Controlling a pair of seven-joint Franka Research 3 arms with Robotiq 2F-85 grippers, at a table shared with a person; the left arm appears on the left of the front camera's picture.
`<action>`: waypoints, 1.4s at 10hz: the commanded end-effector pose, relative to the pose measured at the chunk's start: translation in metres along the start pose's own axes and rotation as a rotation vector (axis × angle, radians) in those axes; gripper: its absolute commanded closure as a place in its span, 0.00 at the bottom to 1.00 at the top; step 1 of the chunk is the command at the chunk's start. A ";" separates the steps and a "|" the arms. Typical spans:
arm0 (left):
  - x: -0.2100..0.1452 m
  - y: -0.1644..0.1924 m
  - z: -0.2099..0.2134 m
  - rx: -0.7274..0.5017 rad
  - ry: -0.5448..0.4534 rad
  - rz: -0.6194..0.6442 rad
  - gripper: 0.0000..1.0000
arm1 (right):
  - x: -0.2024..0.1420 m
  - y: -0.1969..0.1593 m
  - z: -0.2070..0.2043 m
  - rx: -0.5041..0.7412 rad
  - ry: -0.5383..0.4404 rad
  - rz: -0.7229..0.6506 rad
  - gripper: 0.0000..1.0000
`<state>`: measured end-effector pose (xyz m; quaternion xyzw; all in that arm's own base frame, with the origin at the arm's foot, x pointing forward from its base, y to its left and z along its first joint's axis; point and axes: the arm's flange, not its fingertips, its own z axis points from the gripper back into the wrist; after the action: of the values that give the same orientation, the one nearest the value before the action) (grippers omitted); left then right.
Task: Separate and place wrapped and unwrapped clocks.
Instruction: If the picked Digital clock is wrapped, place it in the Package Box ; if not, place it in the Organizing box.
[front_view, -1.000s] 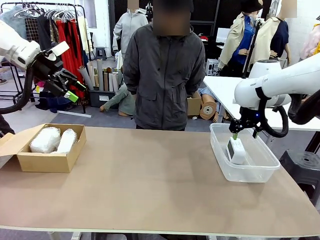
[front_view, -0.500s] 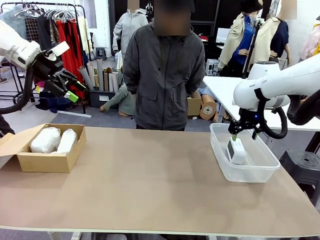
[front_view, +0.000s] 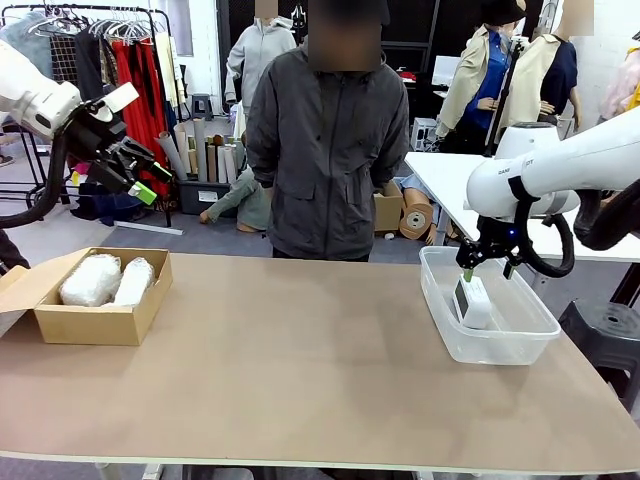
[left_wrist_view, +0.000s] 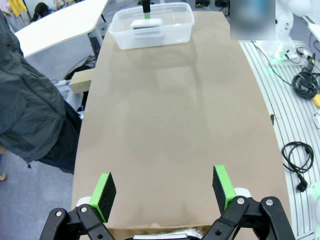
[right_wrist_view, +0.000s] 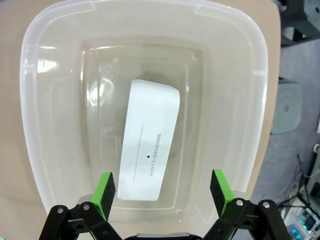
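right wrist view: right claw (right_wrist_view: 159, 192) spread, empty, above bare clock (right_wrist_view: 150, 161) in clear tub (right_wrist_view: 37, 85).

Bench (front_view: 300, 370): matt brown, smooth. Tub (right_wrist_view: 40, 100): clear glossy plastic with glare. Digital clock (right_wrist_view: 150, 160): smooth matt white plastic. Wrapped bundles (front_view: 105, 280): crinkly translucent white plastic. Box (front_view: 90, 325): plain brown cardboard, matt.

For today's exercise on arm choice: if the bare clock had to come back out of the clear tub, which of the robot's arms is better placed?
Right. The right gripper hangs open directly above the bare clock in the clear tub. The left gripper, also open, is raised over the cardboard box at the table's opposite end.
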<state>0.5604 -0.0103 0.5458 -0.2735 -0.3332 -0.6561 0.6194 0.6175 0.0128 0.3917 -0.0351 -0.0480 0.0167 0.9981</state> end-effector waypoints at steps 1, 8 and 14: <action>0.002 0.000 0.001 0.006 -0.010 0.000 0.00 | -0.008 0.011 0.014 0.037 -0.034 0.180 0.00; 0.002 0.000 0.001 0.006 -0.010 0.000 0.00 | -0.032 0.026 0.126 0.448 -0.160 0.752 0.00; 0.002 0.000 0.001 0.006 -0.010 0.000 0.00 | -0.054 0.000 0.173 0.758 -0.335 1.248 0.00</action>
<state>0.5604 -0.0103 0.5458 -0.2736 -0.3332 -0.6561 0.6194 0.5399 0.0340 0.5559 0.2635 -0.1601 0.5883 0.7475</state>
